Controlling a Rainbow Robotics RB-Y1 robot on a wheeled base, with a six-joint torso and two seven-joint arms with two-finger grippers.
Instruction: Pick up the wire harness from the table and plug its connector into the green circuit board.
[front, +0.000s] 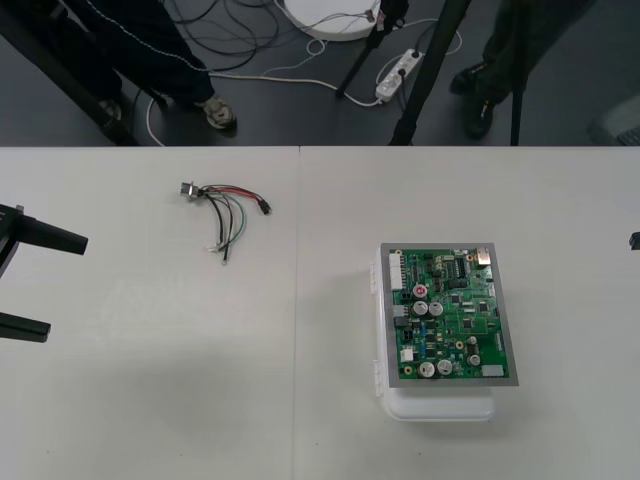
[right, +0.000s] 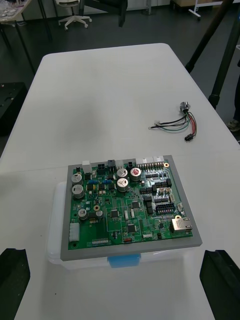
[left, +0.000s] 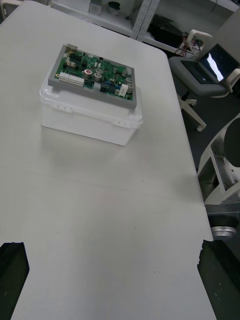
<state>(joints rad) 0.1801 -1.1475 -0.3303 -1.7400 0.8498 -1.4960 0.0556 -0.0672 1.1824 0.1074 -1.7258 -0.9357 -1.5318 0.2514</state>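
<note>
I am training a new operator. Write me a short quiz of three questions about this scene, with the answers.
1. True or false: the harness has its plug in the green circuit board.
2. The left gripper is: A) open, B) shut on the harness, C) shut on the board.
3. Fill in: the board rests on a white ____.
Key: 1 false, the harness lies loose on the table; 2 A; 3 base.

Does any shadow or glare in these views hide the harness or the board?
Front view: even light, no glare; the harness and the board lie unshaded on the table. Right wrist view: a faint grey shadow on the table beyond the board, clear of the harness. Left wrist view: a soft shadow at the foot of the white base.
</note>
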